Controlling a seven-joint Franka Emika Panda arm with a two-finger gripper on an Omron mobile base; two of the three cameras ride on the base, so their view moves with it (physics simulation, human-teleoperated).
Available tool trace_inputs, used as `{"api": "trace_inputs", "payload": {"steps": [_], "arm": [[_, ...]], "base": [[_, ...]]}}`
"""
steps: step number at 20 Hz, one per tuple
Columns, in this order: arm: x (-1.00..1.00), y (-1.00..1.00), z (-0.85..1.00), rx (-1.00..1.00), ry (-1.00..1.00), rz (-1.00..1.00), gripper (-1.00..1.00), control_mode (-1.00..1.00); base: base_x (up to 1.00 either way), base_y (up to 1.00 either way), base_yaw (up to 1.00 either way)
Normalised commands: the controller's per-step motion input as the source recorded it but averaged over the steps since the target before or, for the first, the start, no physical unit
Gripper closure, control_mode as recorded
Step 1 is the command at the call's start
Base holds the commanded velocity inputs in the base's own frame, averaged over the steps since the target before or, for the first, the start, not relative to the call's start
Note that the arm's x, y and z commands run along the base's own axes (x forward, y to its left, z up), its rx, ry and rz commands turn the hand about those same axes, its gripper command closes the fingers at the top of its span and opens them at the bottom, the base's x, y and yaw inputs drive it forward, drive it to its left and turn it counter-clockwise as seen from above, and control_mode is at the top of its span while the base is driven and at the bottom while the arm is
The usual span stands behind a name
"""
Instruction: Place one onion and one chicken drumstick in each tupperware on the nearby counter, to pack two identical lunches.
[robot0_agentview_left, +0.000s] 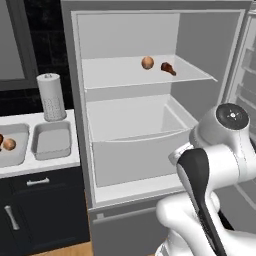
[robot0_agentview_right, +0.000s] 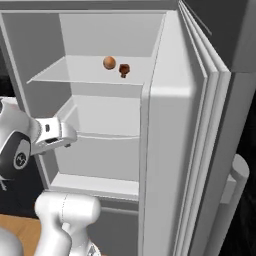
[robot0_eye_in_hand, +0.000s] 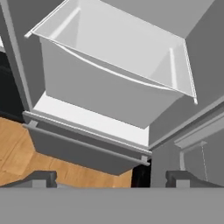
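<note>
Now, line by line, placing things against the open fridge (robot0_agentview_left: 150, 125):

Fridge shelf: upper shelf (robot0_agentview_left: 130, 72) carries one onion (robot0_agentview_left: 147, 62) and one chicken drumstick (robot0_agentview_left: 168, 68), just beside each other, the drumstick toward the fridge's hinge side.

Fridge drawer: clear crisper bin (robot0_eye_in_hand: 118, 74) below that shelf; nothing can be seen inside it.

Bench: white bench (robot0_agentview_left: 35, 165) just left of the fridge, over black cabinet fronts with silver handles.

Near tupperware: grey tupperware (robot0_agentview_left: 51, 140) on the bench, closest to the fridge, nothing seen in it.

Far tupperware: second tupperware (robot0_agentview_left: 12, 147) further from the fridge, cut by the frame edge; it holds an onion (robot0_agentview_left: 9, 144) and a darker brown piece at the very edge, too cropped to name.

Paper roll: white roll (robot0_agentview_left: 51, 97) upright on the bench behind the near tupperware.

Writing: no readable labels.

Arm: bent at the elbow in front of the fridge's lower half, wrist aimed at the crisper bin.

End effector: end effector (robot0_eye_in_hand: 111, 179) with fingers (robot0_eye_in_hand: 41, 178) spread wide apart, holding nothing, low before the fridge, above wooden floor (robot0_eye_in_hand: 17, 153).
</note>
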Motion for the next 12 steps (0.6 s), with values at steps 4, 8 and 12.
{"api": "trace_inputs", "payload": {"steps": [4, 8, 12], "arm": [[0.0, 0.0, 0.0, 0.0, 0.0, 0.0, -1.0, 1.0], [0.0, 0.0, 0.0, 0.0, 0.0, 0.0, -1.0, 1.0], [0.0, 0.02, 0.0, 0.0, -0.11, -0.1, -1.0, -1.0]], "base": [[-0.11, 0.01, -0.22], [0.0, 0.13, -0.22], [0.0, 0.04, -0.05]]}}
